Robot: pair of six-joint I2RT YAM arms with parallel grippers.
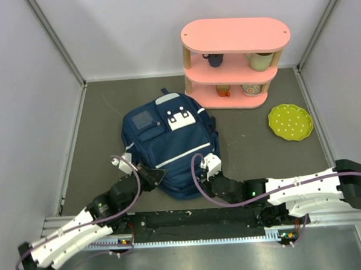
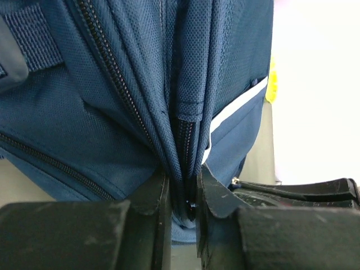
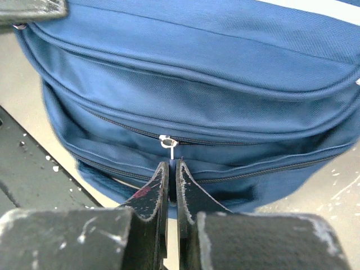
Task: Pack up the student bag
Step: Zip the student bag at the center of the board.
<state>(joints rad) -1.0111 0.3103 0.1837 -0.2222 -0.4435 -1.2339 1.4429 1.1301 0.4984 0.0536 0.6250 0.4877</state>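
The navy student bag (image 1: 169, 141) lies flat in the middle of the table, white patches toward the back. My left gripper (image 1: 151, 176) is at its near-left corner. In the left wrist view its jaws (image 2: 183, 188) are pinched on a fold of the bag's fabric (image 2: 191, 84) beside a zipper line. My right gripper (image 1: 211, 165) is at the bag's near-right edge. In the right wrist view it (image 3: 173, 167) is shut on the small blue pull tab hanging from the silver zipper slider (image 3: 167, 140). That zipper line looks shut along its length.
A pink three-tier shelf (image 1: 236, 35) with mugs and bowls stands at the back right. A yellow-green dotted plate (image 1: 290, 122) lies in front of it. Grey walls enclose the table, and a black rail (image 1: 197, 222) runs along the near edge.
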